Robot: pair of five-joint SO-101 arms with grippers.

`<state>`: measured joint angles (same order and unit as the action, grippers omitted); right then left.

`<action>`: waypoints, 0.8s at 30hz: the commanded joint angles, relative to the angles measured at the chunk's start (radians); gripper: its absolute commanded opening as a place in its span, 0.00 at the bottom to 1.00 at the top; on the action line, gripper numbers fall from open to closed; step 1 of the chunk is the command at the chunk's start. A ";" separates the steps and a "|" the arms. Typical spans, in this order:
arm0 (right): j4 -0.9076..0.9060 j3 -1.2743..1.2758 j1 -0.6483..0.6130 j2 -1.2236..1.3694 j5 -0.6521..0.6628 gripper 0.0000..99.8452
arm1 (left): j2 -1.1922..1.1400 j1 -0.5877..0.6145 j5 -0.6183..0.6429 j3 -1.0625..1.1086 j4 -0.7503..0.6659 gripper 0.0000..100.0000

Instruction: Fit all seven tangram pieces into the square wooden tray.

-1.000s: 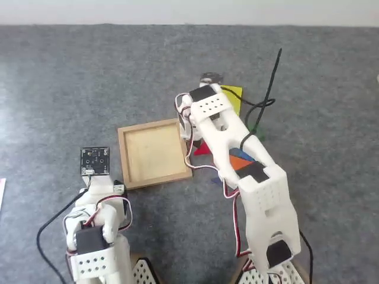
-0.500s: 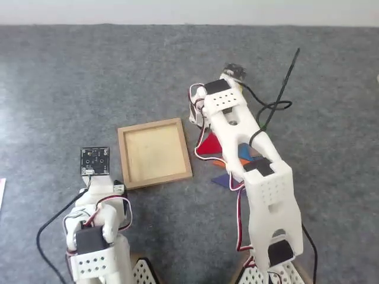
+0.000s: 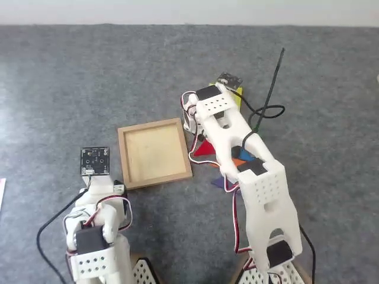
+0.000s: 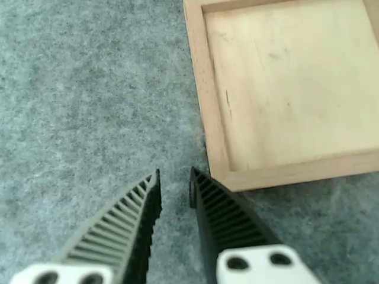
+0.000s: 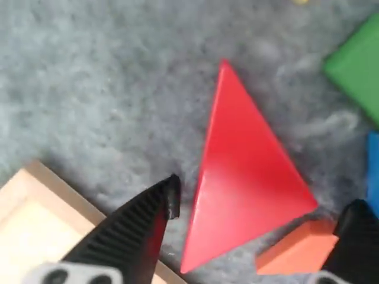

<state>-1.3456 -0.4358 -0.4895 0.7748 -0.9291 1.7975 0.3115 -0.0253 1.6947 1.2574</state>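
Right gripper [image 5: 263, 204], spread wide, straddles the red triangle [image 5: 243, 183].
The triangle lies flat between its jaws, ungripped; seen from above, the wooden tray [image 3: 155, 177] is just beside it at nine o'clock. The left gripper [image 4: 174, 180], barely parted and empty, sits farther off.

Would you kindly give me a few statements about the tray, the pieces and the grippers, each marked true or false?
1. The wooden tray holds no pieces. True.
2. The red triangle lies inside the tray. False: it lies on the grey mat beside it.
3. The right gripper is open, astride the red triangle. True.
4. The left gripper is shut on an orange piece. False: it holds nothing, near the tray.
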 commanded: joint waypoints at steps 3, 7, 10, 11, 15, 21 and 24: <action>0.013 -0.008 -0.010 0.018 -0.020 0.42 | 0.018 -0.002 0.000 -0.012 0.003 0.08; 0.001 -0.009 -0.013 0.018 -0.020 0.42 | 0.018 -0.002 0.000 -0.012 0.003 0.08; 0.007 -0.009 -0.005 0.021 -0.020 0.42 | 0.018 -0.002 0.000 -0.012 0.003 0.08; 0.008 -0.009 0.005 0.024 -0.020 0.41 | 0.018 -0.002 0.000 -0.012 0.003 0.08; 0.022 -0.009 0.028 0.028 -0.020 0.30 | 0.018 -0.002 0.000 -0.012 0.003 0.08; 0.031 -0.009 0.035 0.028 -0.020 0.26 | 0.018 -0.002 0.000 -0.012 0.003 0.08; 0.030 -0.009 0.035 0.028 -0.017 0.25 | 0.018 -0.002 0.000 -0.012 0.003 0.08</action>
<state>-1.3410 -0.4358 -0.4726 0.7871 -0.9367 1.7975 0.3115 -0.0253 1.6947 1.2574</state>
